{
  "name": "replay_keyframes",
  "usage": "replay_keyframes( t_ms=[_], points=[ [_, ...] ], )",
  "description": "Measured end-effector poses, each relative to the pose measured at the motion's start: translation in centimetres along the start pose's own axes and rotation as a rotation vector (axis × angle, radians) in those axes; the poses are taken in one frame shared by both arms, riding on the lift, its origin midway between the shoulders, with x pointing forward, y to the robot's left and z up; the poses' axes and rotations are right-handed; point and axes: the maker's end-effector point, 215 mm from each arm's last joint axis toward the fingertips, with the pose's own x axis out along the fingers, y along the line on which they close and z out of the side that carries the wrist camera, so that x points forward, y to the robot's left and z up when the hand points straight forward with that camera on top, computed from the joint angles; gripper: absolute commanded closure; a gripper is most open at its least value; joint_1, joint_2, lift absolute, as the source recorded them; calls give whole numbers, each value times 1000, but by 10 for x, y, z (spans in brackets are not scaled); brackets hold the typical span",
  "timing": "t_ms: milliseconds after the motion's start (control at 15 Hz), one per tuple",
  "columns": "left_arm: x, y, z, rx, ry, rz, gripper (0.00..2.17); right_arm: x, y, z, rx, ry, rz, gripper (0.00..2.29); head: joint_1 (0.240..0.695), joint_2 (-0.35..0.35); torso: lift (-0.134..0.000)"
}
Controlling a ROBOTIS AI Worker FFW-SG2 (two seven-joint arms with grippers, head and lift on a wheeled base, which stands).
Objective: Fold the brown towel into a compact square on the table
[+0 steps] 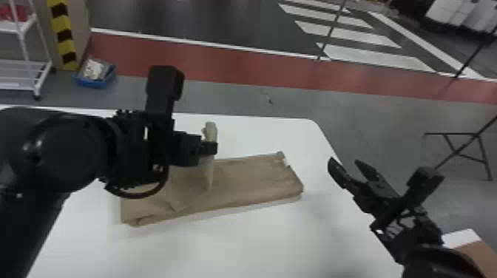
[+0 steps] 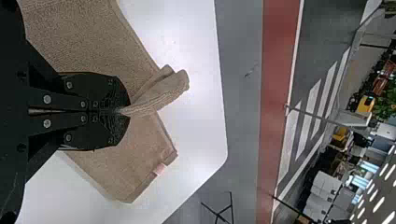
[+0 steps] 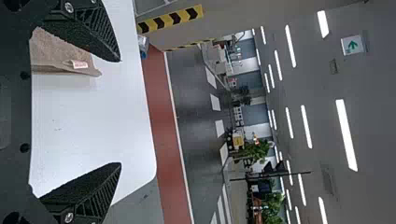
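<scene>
The brown towel [image 1: 255,181] lies folded into a long strip on the white table, part of it pulled up near its middle. My left gripper [image 1: 212,148] is over that raised part. In the left wrist view, my left gripper [image 2: 122,111] is shut on a pinched fold of the towel [image 2: 161,92], whose tip sticks out past the fingers. Off the towel's right end, by the table's right edge, my right gripper [image 1: 345,168] stands open. In the right wrist view, my right gripper [image 3: 120,112] has nothing between its fingers, with a corner of the towel [image 3: 60,53] beyond one finger.
The white table [image 1: 240,244] has a rounded far right corner. On the floor beyond are a blue bin [image 1: 95,75] and a white rack [image 1: 26,70] at the left. A brown surface [image 1: 477,255] shows at the lower right.
</scene>
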Motion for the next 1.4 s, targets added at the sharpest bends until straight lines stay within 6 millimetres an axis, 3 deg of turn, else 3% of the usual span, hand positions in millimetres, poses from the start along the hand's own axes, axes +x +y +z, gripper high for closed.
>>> replay_keyframes(
  t_ms=[133, 333, 400, 467, 533, 1000, 1333, 1400],
  points=[
    [7, 2, -7, 16, 13, 22, 1531, -2, -4, -6, 13, 4, -7, 90, 691, -350, -124],
    [16, 7, 0, 6, -23, 47, 1528, -4, -7, -8, 18, 3, -11, 90, 689, -350, -124],
    [18, 9, 3, -1, -37, 55, 1254, -5, -9, -8, 18, 4, -14, 90, 689, -350, -124],
    [20, 10, 6, -8, -57, 59, 424, -5, -11, -9, 22, 3, -15, 90, 687, -350, -124],
    [23, 5, 9, -12, -75, 44, 36, -6, -13, -10, 26, 1, -16, 90, 685, -350, -124],
    [40, -26, -22, -16, -25, -60, 19, -8, -23, -11, 48, -6, -33, 90, 695, -350, -124],
    [36, -18, -12, -31, -81, -32, 19, -3, -6, -10, 55, 5, -12, 279, 695, -350, -124],
    [32, -8, -6, -21, -115, -6, 29, 1, 3, -11, 59, 19, 2, 289, 692, -350, -124]
  ],
)
